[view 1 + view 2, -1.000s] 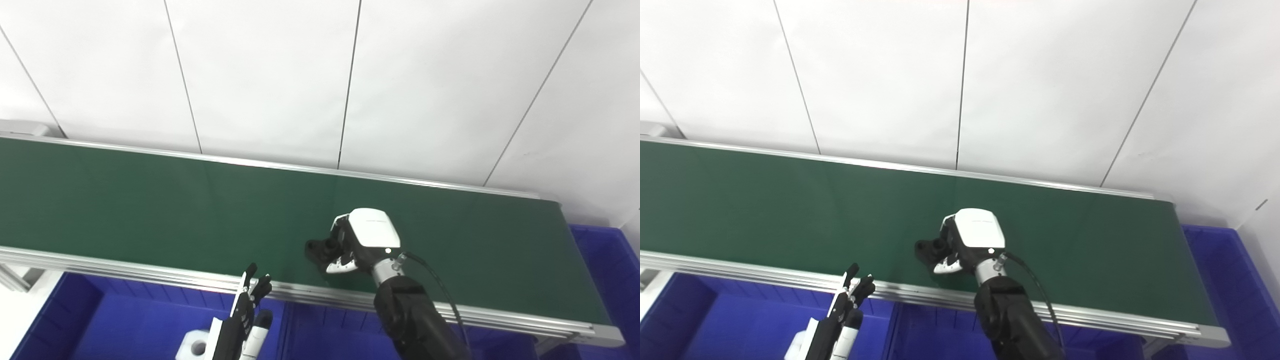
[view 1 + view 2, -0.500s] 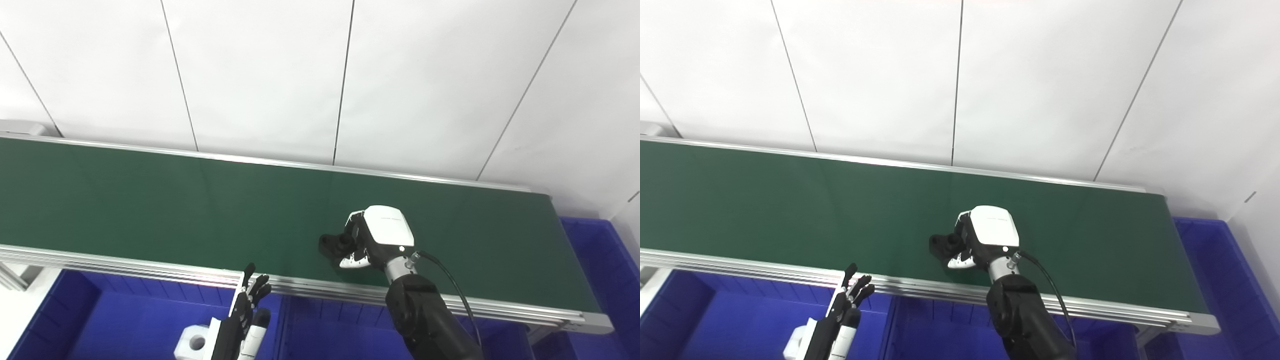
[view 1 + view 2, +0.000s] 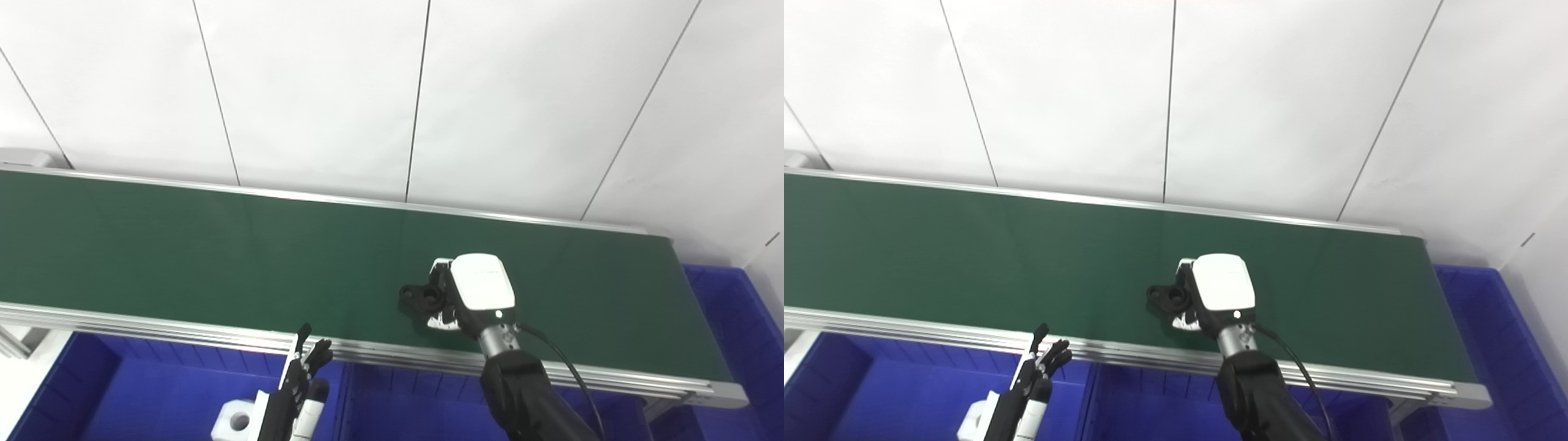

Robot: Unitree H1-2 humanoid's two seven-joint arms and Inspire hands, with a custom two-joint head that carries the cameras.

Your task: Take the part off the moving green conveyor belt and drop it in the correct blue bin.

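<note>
Centre-right of frame, the right hand grips the black part over the green belt; lower left, the left hand hangs released.

Matt green conveyor belt in brushed-metal rails, smooth blue plastic bin, glossy white shell on right hand, matt black part.
</note>
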